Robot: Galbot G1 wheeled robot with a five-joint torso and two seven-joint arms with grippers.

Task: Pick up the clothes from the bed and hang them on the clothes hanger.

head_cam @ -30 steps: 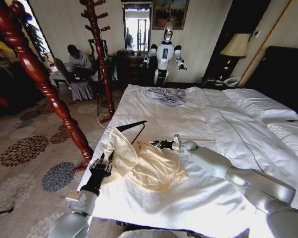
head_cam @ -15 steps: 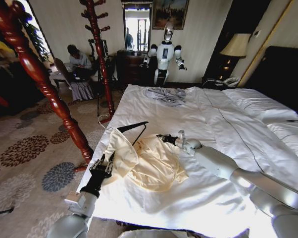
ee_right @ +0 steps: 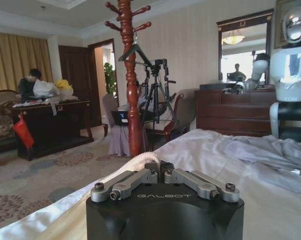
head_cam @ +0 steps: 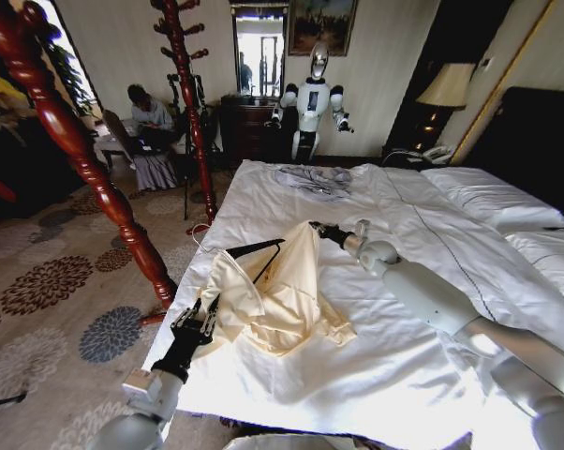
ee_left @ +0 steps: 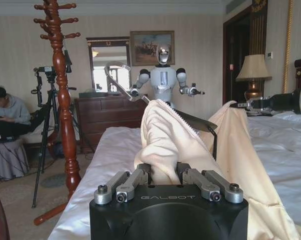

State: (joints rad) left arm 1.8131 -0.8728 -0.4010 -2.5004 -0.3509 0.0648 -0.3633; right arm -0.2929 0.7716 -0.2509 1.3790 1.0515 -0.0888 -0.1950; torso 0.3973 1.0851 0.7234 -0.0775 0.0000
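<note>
The clothes (head_cam: 274,302), a cream-yellow shirt, lie bunched near the foot corner of the white bed (head_cam: 408,234). The black clothes hanger (head_cam: 255,250) pokes out of the shirt's top, one arm under the fabric; its silver hook (ee_left: 115,72) points away from me. My right gripper (head_cam: 319,229) is shut on the shirt's edge (ee_right: 133,163) and holds it up in a peak. At the shirt's near left fold my left gripper (head_cam: 200,317) is closed on the shirt, with the fabric bunched between its fingers.
A grey garment (head_cam: 312,180) lies at the far end of the bed. Red-brown coat stands rise close on the left (head_cam: 76,150) and farther back (head_cam: 190,103). Another robot (head_cam: 312,94) stands by the dresser. Pillows (head_cam: 493,197) lie to the right.
My right gripper has risen and moved away from me with the shirt's edge, drawing the fabric up over the hanger. The left gripper's fingers are as far apart as before.
</note>
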